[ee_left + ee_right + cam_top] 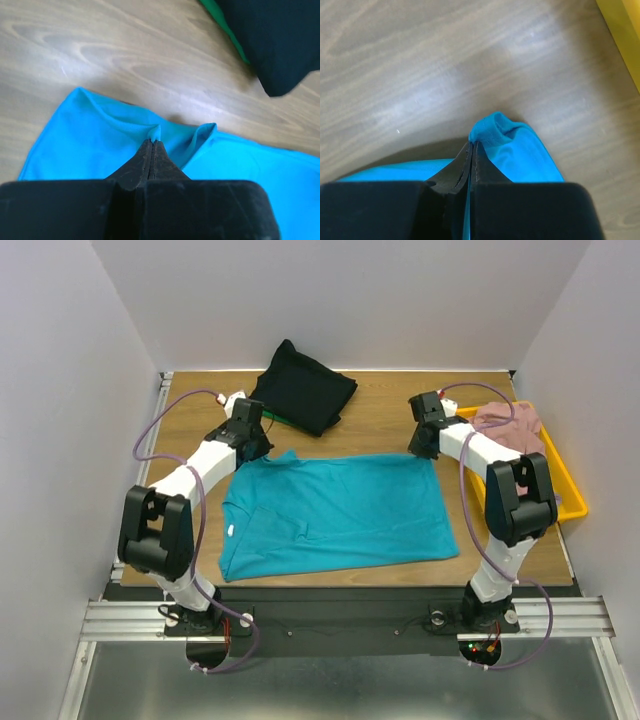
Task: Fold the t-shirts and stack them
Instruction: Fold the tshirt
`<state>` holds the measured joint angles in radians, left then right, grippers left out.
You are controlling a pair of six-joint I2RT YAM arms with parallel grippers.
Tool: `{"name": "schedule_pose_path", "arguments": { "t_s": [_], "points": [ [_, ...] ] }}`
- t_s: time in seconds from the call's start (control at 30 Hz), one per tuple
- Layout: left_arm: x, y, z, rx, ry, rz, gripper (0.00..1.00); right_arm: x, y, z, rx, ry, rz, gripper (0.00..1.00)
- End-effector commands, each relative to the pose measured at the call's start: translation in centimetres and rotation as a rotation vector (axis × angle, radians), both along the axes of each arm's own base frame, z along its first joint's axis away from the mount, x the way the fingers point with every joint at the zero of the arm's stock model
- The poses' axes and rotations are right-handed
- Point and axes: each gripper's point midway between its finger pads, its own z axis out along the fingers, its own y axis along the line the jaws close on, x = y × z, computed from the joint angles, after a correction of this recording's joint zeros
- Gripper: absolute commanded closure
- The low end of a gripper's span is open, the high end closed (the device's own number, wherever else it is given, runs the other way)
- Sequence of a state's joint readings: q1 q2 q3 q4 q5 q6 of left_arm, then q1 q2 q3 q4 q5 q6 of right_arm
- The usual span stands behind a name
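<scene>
The teal shirt (340,510), light limp cloth (bound to sag between holds), is best taken at its far edge, where the left gripper (152,145) and the right gripper (471,146) each clamp tight on it.

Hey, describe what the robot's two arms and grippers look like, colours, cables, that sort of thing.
Both the left arm and right arm have white tubular links joined by chunky black joint housings. A thin mauve cable loops alongside each. The left gripper and right gripper are matte black, a blocky body tapering into two slim fingers, lightly scuffed.
</scene>
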<state>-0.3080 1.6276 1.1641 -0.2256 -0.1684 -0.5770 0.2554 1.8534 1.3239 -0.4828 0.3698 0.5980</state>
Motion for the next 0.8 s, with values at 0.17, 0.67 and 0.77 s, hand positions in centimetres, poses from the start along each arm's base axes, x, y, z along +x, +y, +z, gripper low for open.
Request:
{"name": "schedule_pose_path", "arguments": {
  "t_s": [0.17, 0.67, 0.77],
  "points": [
    [-6.7, -0.2, 2.7, -0.093, -0.079, 0.040, 1.00, -3.1, 0.1, 2.5, 0.047, -0.058, 0.040, 1.00],
    [-16.2, -0.1, 1.3, -0.199, -0.013, 0.040, 1.00, -8.9, 0.5, 2.9, 0.117, -0.055, 0.141, 0.99],
    [-17.3, 0.0, 1.3, -0.225, -0.018, 0.035, 1.00, -9.5, 0.6, 2.6, 0.129, -0.047, 0.151, 0.99]
  ]
}}
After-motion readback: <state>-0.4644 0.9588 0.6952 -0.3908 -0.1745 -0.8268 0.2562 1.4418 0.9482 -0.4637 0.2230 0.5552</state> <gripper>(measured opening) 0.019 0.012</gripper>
